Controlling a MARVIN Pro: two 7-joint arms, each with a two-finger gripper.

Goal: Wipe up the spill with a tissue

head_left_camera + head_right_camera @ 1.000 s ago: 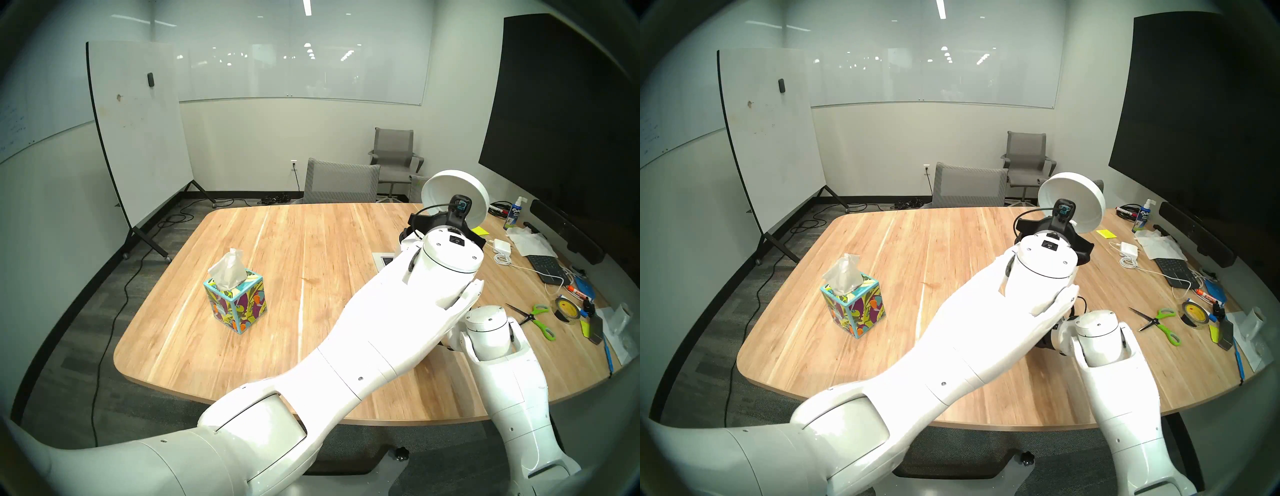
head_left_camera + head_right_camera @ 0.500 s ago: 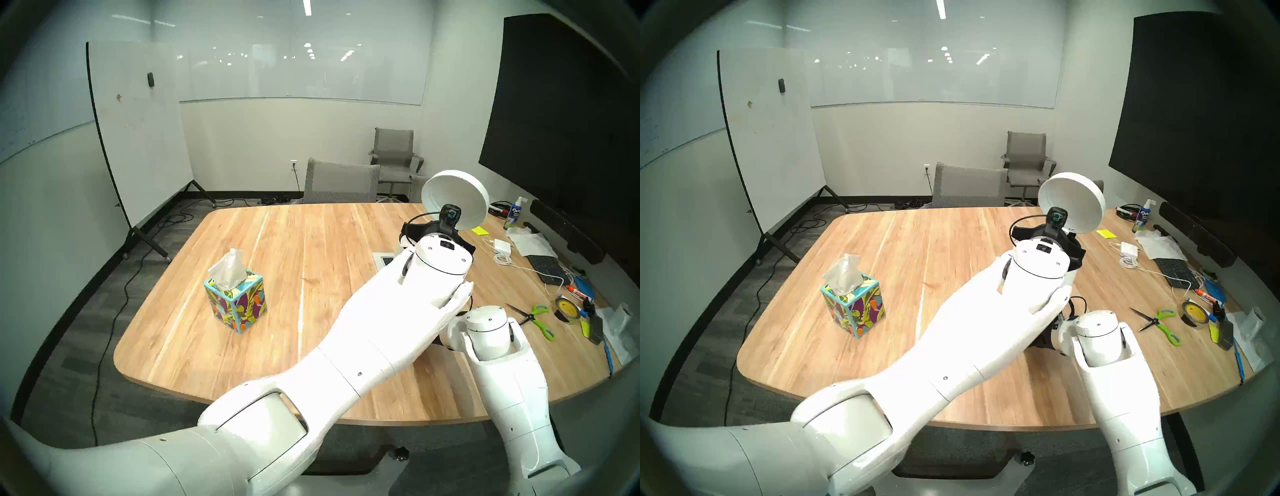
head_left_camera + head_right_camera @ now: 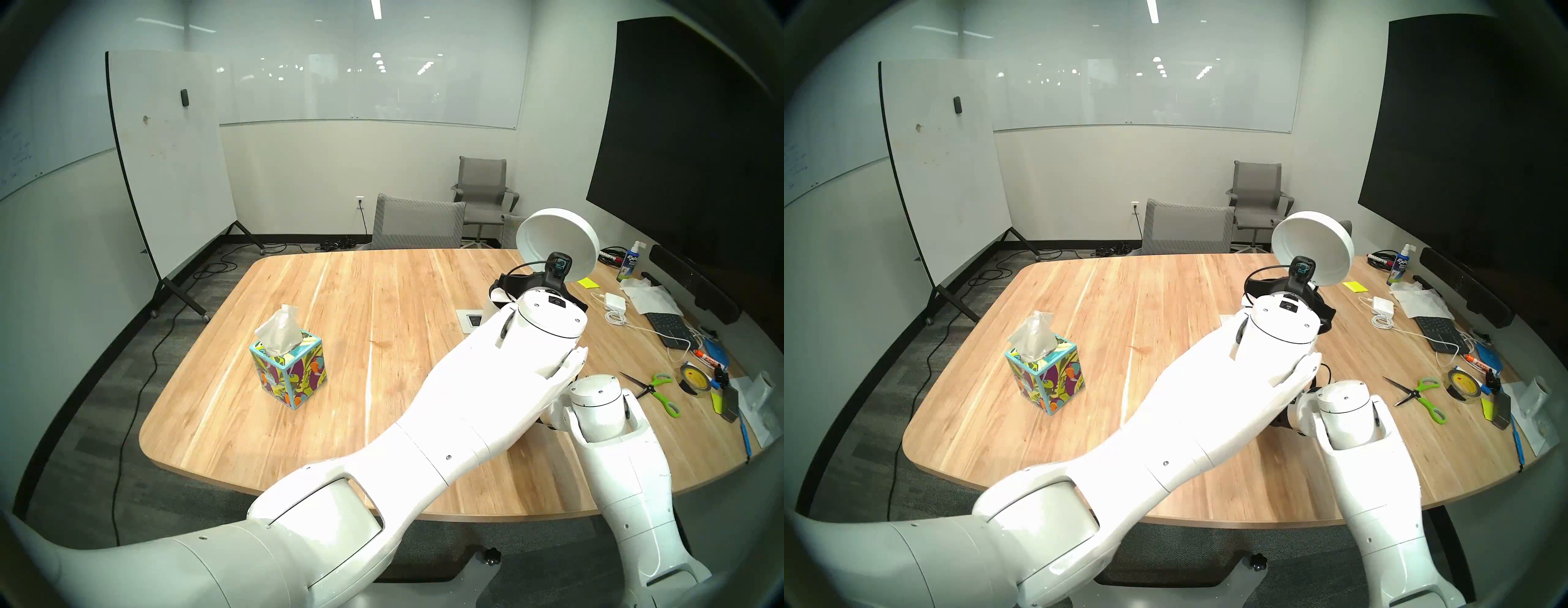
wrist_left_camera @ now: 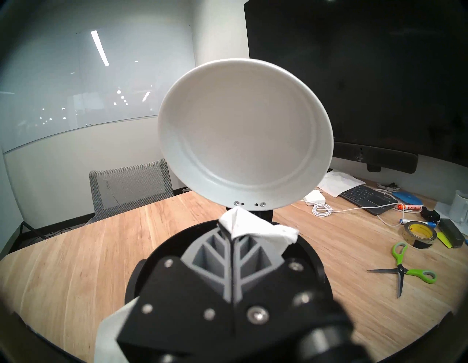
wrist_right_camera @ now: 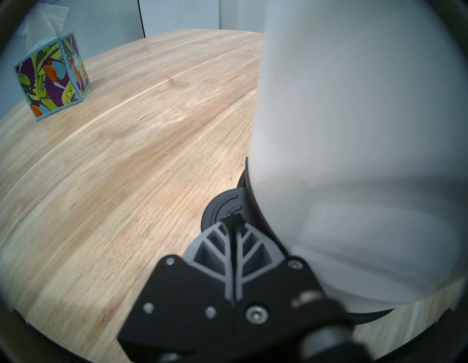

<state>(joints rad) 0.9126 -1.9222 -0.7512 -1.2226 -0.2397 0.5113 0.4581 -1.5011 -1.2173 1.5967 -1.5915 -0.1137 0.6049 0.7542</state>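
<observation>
Here we keep the left gripper clamped on the tissue above the table, ready for dropping into the open bin; the right gripper is closed, empty. No spill shows on the table.

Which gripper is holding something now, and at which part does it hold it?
The left gripper pinches the tissue at a fold. The right gripper is shut on nothing visible.

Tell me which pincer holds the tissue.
The left pincer: it is shut on the crumpled white tissue, just below the raised white lid. The right pincer shows no paper.
</observation>
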